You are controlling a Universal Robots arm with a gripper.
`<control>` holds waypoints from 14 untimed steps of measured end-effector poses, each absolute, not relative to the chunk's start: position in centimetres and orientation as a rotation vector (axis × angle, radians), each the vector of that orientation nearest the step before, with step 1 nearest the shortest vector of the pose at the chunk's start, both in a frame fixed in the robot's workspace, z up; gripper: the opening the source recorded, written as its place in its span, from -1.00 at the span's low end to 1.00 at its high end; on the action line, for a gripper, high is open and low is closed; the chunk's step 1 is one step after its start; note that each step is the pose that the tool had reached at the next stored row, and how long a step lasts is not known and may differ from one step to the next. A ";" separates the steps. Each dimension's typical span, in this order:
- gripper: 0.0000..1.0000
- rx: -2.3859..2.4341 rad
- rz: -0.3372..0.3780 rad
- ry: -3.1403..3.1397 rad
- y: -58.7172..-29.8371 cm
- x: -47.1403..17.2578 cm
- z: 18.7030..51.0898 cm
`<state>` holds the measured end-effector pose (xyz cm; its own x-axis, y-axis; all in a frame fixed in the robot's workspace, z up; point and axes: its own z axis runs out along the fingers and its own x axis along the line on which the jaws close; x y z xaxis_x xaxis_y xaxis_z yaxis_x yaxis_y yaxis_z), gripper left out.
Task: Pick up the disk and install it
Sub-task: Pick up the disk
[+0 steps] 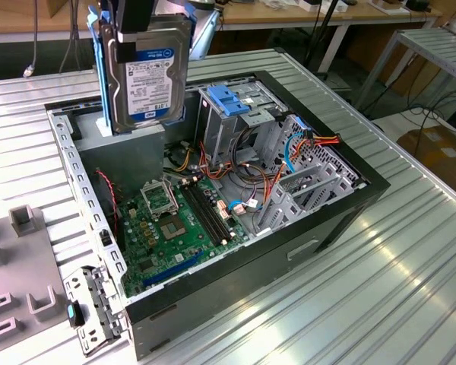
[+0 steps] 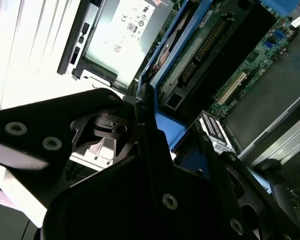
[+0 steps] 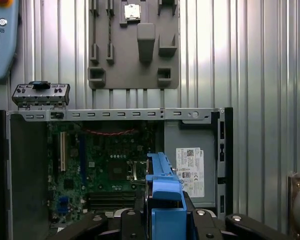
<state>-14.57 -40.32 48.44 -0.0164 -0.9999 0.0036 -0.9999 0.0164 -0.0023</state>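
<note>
Disk hung upright in the air, its white label facing the exterior view and blue rails running along its edges. Your gripper held it from above, fingers clenched on the disk. In the first wrist view the disk showed edge-on as a blue rail, squeezed between the black fingers. It hovered over the corner of the open computer case towards the exterior view's upper left, above the grey power supply. You could not tell whether its lower edge touched anything. Inside the case lay the green motherboard. To the exterior view's right of the disk stood the metal drive cage with its light-blue bracket, near the disk but apart from it. The case sat on a ribbed metal table. A grey parts tray rested on the table at the exterior view's left of the case.
</note>
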 end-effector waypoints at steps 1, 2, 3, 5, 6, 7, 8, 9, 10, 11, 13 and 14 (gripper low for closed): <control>-0.26 2.202 0.007 -2.239 -40.4 -14.5 48.4; -0.26 2.202 0.007 -2.239 -40.5 -14.4 48.3; -0.26 2.202 0.006 -2.240 -40.7 -14.3 48.3; -0.26 2.202 0.007 -2.240 -40.9 -14.1 48.1; -0.26 2.202 0.007 -2.240 -41.1 -14.0 48.1; -0.26 2.201 0.007 -2.240 -41.1 -13.9 48.1; -0.26 2.201 0.006 -2.240 -41.1 -13.8 48.1; -0.26 2.201 0.007 -2.240 -41.1 -13.9 48.1; -0.26 2.201 0.007 -2.240 -41.1 -13.9 48.1; -0.26 2.201 0.007 -2.240 -41.1 -13.9 48.1; -0.26 2.201 0.006 -2.240 -41.1 -13.8 48.1; -0.26 2.201 0.007 -2.240 -41.1 -13.8 48.1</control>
<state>-13.84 -41.13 48.09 -0.0175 -0.9998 0.0035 -0.9998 0.0175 -0.0024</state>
